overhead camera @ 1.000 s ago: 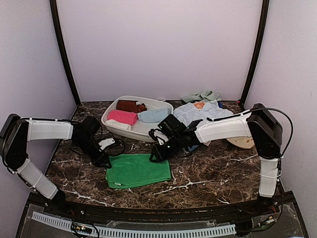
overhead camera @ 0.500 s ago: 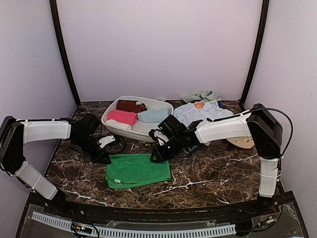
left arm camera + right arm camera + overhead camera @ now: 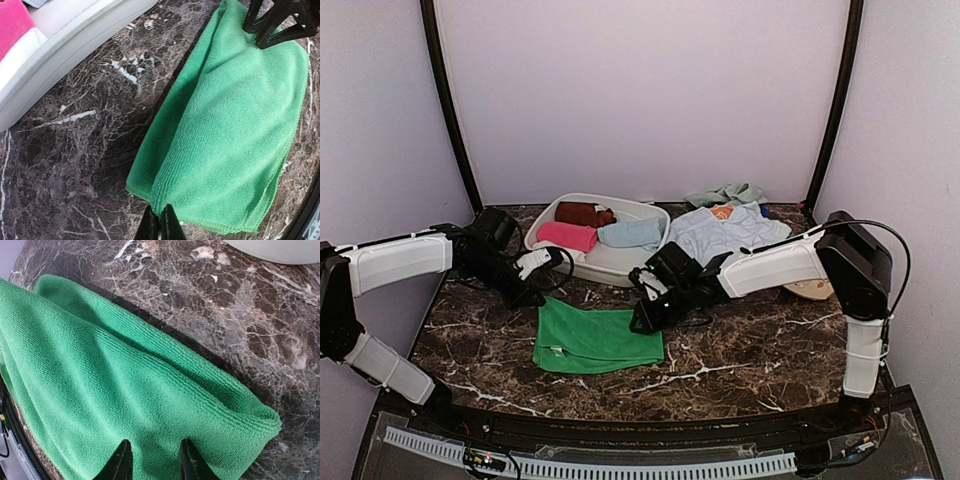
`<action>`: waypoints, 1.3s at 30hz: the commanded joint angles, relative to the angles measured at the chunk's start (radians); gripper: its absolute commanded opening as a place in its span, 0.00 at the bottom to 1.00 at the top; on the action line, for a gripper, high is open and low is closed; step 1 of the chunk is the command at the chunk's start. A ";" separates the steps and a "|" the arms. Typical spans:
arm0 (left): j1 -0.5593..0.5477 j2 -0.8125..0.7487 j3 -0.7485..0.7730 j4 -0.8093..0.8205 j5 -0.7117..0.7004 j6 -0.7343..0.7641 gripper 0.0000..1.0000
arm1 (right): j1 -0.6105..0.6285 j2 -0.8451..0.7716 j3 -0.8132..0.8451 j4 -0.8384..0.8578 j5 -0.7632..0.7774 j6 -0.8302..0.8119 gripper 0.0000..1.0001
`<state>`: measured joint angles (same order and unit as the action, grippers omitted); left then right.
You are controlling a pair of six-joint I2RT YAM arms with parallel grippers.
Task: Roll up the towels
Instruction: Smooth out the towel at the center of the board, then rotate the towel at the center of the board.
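Observation:
A bright green towel (image 3: 595,338) lies folded on the dark marble table, front centre. My left gripper (image 3: 533,297) is shut on its far left corner and holds that corner slightly lifted; the left wrist view shows the jaws (image 3: 160,222) pinched on the towel's edge (image 3: 225,130). My right gripper (image 3: 640,322) is at the towel's right end, with its fingers apart and resting on the cloth (image 3: 125,390) in the right wrist view (image 3: 152,467). Its black fingers (image 3: 272,22) also show in the left wrist view.
A white oval basin (image 3: 610,264) behind the towel holds brown (image 3: 582,213), pink (image 3: 567,236) and pale blue (image 3: 630,232) rolled towels. A pile of pale cloths (image 3: 725,228) lies at the back right. A round tan disc (image 3: 810,288) lies beside the right arm.
My left gripper has moved back and up, drawing the green towel's far left corner with it. My right gripper has shifted slightly forward on the towel's right end.

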<state>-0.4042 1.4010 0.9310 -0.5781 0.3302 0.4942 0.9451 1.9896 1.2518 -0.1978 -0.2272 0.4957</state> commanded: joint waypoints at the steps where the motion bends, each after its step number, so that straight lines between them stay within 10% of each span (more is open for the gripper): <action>1: -0.007 0.001 0.000 0.065 -0.119 -0.003 0.00 | -0.010 -0.050 -0.049 0.083 0.043 0.052 0.31; 7: -0.009 0.064 -0.042 0.152 -0.247 0.018 0.02 | -0.011 -0.087 -0.126 0.131 0.057 0.088 0.31; 17: -0.010 0.036 -0.037 0.093 -0.210 0.027 0.42 | 0.040 -0.144 -0.162 0.078 0.051 0.079 0.31; 26: -0.089 -0.035 0.000 -0.005 -0.091 0.037 0.50 | 0.038 -0.146 -0.105 0.032 0.027 0.051 0.31; 39: -0.249 0.117 -0.194 0.187 -0.365 0.096 0.47 | 0.088 -0.098 -0.222 0.052 -0.005 0.148 0.25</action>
<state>-0.6586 1.5162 0.7780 -0.4522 0.1074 0.5400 0.9722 1.9186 1.1061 -0.1093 -0.2226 0.5896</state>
